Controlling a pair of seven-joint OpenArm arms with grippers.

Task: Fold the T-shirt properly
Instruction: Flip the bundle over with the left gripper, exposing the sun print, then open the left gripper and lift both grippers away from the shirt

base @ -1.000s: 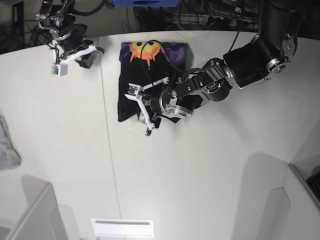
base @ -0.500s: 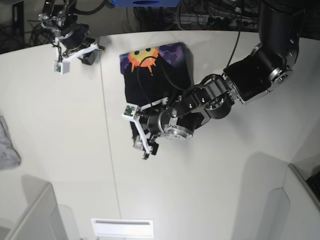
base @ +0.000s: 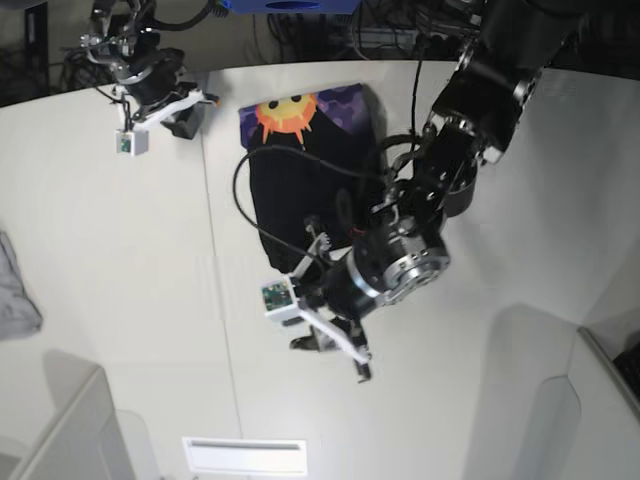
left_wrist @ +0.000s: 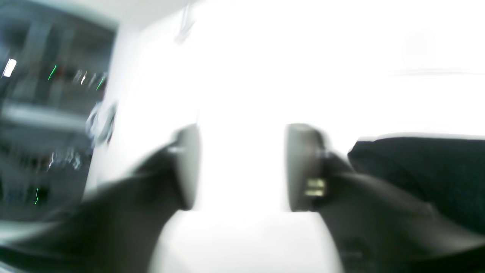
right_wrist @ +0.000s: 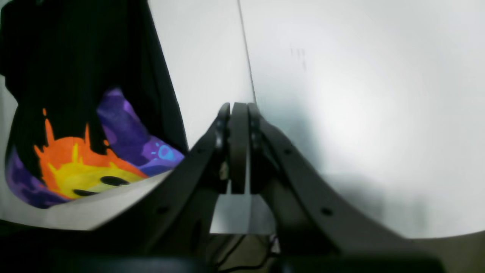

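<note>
Presently the T-shirt (base: 305, 165) lies folded into a tall black rectangle near the far edge of the desk (base: 520, 300), just right of the seam line that runs front to back across the white top. Its far end shows the print face up: an orange-yellow sun on purple, touching or nearly touching the far edge. The rest of the visible cloth is plain black; the near end is partly covered by the left arm and a looping black cable. In the right wrist view the T-shirt (right_wrist: 75, 125) sits to the left of the fingers, sun print toward the camera, black cloth beyond. The left gripper (base: 330, 350) is off the cloth, over bare desk just past the shirt's near edge, toward the front; its view is heavily blurred, yet the two fingers (left_wrist: 187, 167) stand clearly apart with only white surface between them, and a dark edge of the T-shirt (left_wrist: 416, 167) shows at the right of that view. Nothing is held. The right gripper (base: 185, 115) is by the far left corner area, left of the shirt and apart from it; its fingers (right_wrist: 238, 148) are pressed together with nothing between. A small grey cloth (base: 15, 290) lies at the left edge of the desk, well apart from the shirt.
</note>
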